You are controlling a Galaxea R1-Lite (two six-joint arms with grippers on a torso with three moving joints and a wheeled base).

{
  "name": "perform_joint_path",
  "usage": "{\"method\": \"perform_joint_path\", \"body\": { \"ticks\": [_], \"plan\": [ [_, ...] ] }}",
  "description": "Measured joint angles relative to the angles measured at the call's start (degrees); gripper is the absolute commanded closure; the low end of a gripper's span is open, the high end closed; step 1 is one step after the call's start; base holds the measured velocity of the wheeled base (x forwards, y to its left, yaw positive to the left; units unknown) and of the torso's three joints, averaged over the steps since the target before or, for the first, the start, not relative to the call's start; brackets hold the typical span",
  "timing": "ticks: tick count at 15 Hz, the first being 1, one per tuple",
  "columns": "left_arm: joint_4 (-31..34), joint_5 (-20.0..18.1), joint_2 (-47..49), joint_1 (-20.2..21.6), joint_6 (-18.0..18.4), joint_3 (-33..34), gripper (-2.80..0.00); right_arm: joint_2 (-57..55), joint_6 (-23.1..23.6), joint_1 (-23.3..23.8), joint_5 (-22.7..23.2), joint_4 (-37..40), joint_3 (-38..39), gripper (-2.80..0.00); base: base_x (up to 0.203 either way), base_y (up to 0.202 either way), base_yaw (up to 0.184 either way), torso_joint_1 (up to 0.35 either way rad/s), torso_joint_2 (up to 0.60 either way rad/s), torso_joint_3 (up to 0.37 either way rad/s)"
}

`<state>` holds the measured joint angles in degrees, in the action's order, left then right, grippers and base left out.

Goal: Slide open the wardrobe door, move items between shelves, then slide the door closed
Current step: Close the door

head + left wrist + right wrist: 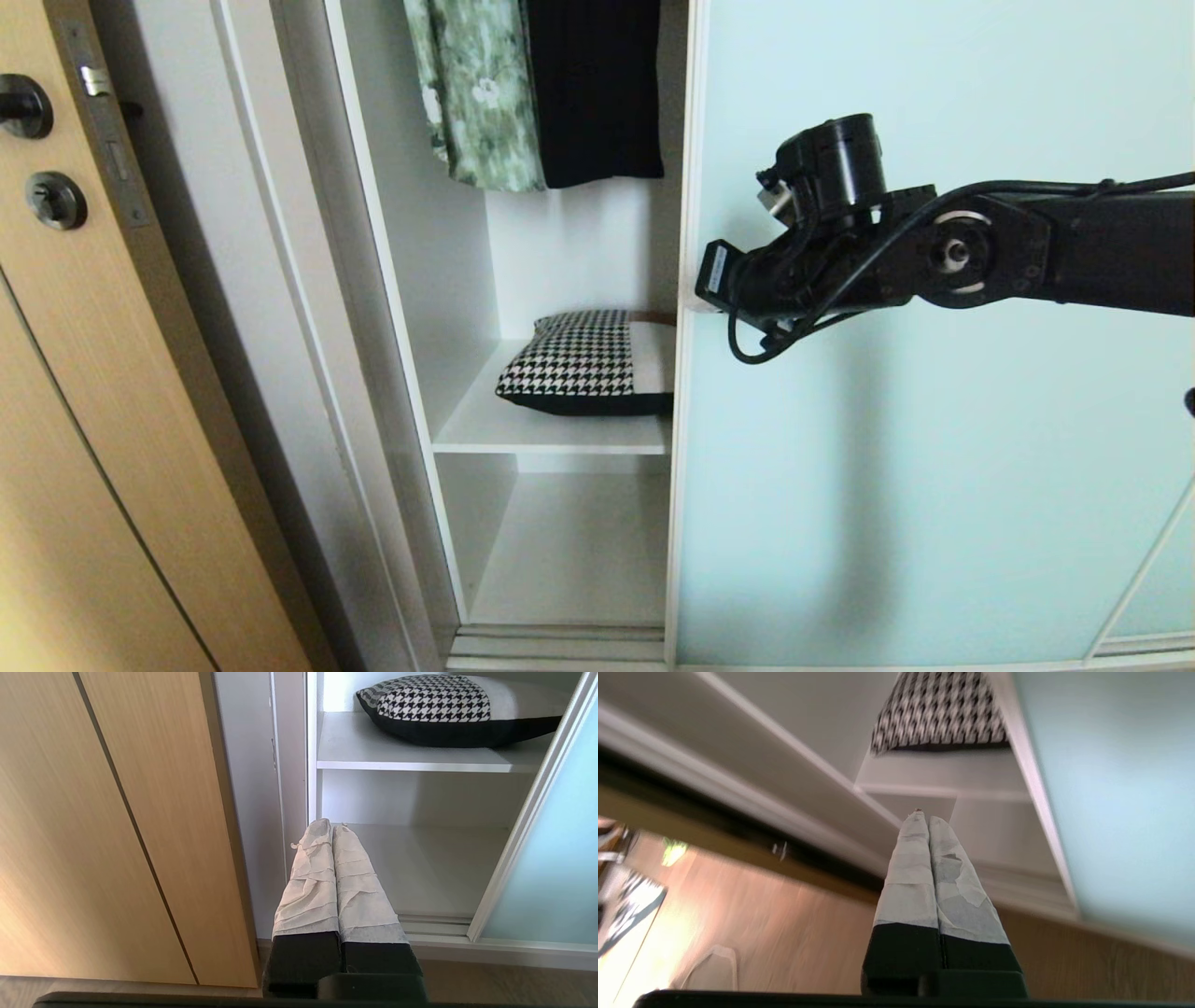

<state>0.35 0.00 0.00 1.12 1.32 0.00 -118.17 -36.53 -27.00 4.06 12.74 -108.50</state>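
1. Door (pixel 934 420): frosted aqua panel, slid aside; its white frame edge stands just right of the open compartment and hides the cushion's right end.
2. Cushion (pixel 590 364): lies flat on the upper shelf (pixel 485 434), houndstooth part left, plain grey part right, black edge facing out. It sits above and beyond both grippers, touching neither.
3. Lower shelf (pixel 579 560): bare white board directly beneath the upper shelf.
4. Right gripper (pixel 928 820): taped fingers (pixel 910 877) pressed together, holding nothing. Right arm (pixel 980 252) reaches in from the right across the door panel; its forward end is at the door's frame edge, level with the cushion top. Contact with the frame cannot be told.
5. Left gripper (pixel 331 827): fingers shut flat against each other, empty. It sits low outside the wardrobe, tips pointing toward the lower shelf's left corner, apart from the wardrobe.
6. Green floral garment (pixel 481 93) and black garment (pixel 597 89): hang above the cushion, higher than the right gripper.
7. Wood door (pixel 112 420): far left of both grippers.
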Motion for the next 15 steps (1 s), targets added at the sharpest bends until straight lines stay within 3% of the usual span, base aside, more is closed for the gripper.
{"method": "perform_joint_path", "body": {
  "ticks": [3,15],
  "plan": [
    [0.0,0.0,0.0,0.0,0.0,0.0,0.0,-3.1,-0.2,0.3,-3.7,-1.1,-1.8,0.0,0.0,0.0,0.0,0.0,0.0,0.0],
    [0.0,0.0,0.0,0.0,0.0,0.0,0.0,-7.6,-0.3,2.4,-5.1,-6.5,-2.3,0.0,0.0,0.0,0.0,0.0,0.0,0.0]
  ]
}}
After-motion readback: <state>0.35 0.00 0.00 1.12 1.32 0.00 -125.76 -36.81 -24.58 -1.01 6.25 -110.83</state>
